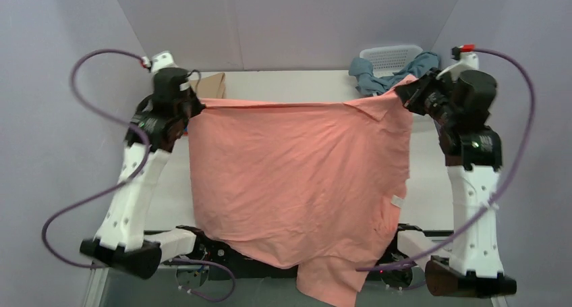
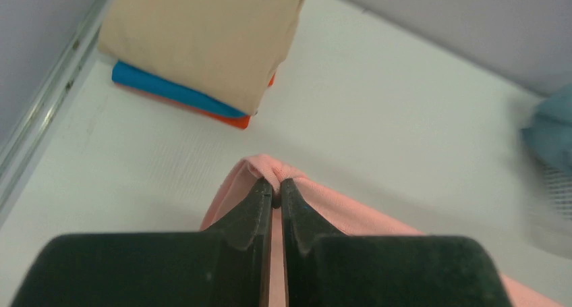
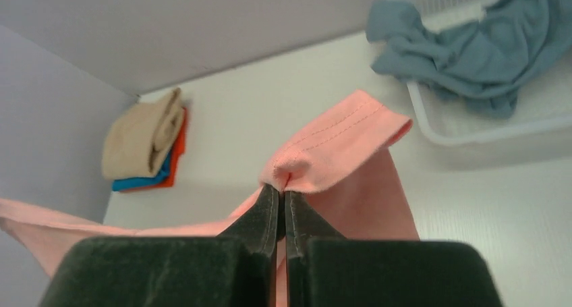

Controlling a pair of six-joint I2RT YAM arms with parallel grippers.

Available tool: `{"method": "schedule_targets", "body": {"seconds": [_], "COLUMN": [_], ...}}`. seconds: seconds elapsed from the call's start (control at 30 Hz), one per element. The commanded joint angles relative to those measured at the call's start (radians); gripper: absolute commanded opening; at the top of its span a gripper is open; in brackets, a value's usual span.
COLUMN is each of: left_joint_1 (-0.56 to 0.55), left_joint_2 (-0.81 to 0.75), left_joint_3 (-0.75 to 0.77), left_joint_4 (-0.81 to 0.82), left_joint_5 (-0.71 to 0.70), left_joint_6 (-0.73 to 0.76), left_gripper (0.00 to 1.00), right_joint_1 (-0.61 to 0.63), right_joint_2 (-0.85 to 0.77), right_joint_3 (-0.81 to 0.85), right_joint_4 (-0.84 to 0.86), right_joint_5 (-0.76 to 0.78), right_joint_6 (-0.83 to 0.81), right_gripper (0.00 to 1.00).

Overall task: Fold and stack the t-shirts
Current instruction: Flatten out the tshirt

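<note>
The salmon pink t-shirt (image 1: 297, 179) hangs spread between both arms above the table, its lower edge drooping past the near edge. My left gripper (image 1: 197, 104) is shut on its left top corner (image 2: 270, 169). My right gripper (image 1: 403, 91) is shut on its right top corner, by a sleeve hem (image 3: 337, 148). A folded stack stands at the far left: beige tan t-shirt (image 2: 202, 37) on top, bright blue (image 2: 168, 88) under it, orange (image 2: 226, 118) at the bottom. The dusty grey-blue t-shirt (image 3: 472, 44) lies crumpled in the white basket (image 3: 432, 121).
The white lattice basket (image 1: 391, 54) stands at the far right corner by the back wall. The folded stack (image 1: 210, 84) shows partly behind the left arm. Grey walls close in the table on three sides. Purple cables loop beside each arm.
</note>
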Motion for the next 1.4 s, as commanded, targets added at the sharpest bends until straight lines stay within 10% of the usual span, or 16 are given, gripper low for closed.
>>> {"method": "schedule_targets", "body": {"seconds": [0.0, 0.13, 0.23, 0.33, 0.77, 1.37], "left_joint_1": [0.031, 0.074, 0.115, 0.137, 0.082, 0.051], "left_joint_2": [0.230, 0.550, 0.802, 0.919, 0.597, 0.638], "left_joint_3": [-0.154, -0.099, 0.118, 0.239, -0.155, -0.530], "left_joint_4": [0.094, 0.054, -0.130, -0.244, -0.039, 0.121], "left_joint_5": [-0.124, -0.075, -0.023, 0.058, 0.303, 0.527], "left_joint_6": [-0.038, -0.096, -0.150, -0.174, -0.179, -0.248], "left_gripper": [0.00, 0.08, 0.41, 0.96, 0.98, 0.98], "right_joint_1": [-0.005, -0.006, -0.006, -0.003, 0.142, 0.195], "right_joint_2": [0.113, 0.390, 0.699, 0.872, 0.658, 1.062], "right_joint_3": [-0.252, -0.312, -0.167, 0.031, -0.263, 0.025], "right_joint_4": [0.270, 0.392, 0.364, 0.201, 0.187, -0.016], "right_joint_5": [0.098, 0.028, -0.041, -0.047, -0.010, 0.234], "right_joint_6": [-0.005, 0.003, -0.018, -0.049, -0.030, 0.095], "right_gripper": [0.01, 0.01, 0.24, 0.66, 0.85, 0.87]}}
